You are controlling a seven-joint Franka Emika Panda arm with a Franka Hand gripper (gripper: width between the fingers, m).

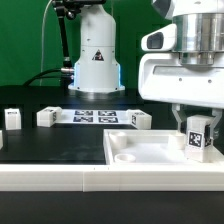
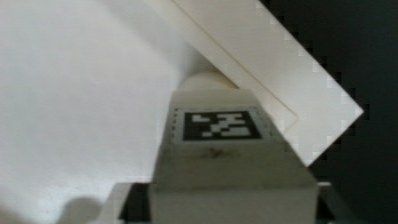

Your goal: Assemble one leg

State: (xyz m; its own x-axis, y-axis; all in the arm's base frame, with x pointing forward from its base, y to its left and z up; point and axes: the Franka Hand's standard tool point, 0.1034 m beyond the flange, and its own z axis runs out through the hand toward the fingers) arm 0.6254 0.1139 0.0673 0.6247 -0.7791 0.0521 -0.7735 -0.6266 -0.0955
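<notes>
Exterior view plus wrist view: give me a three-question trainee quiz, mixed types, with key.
1. True or false: the gripper holds a leg.
2. The held leg is over which part? A) the marker board B) the white panel C) bare black table
3. Fill in: counting only loose legs on the table, not the held one, the exterior view shows ___.

Key: 1 true. 2 B. 3 four.

A black table [image 1: 60, 150] is seen carrying a large white panel [image 1: 150, 152], four small white legs [image 1: 11, 118] [image 1: 46, 116] [image 1: 139, 119] and the marker board [image 1: 95, 116].
</notes>
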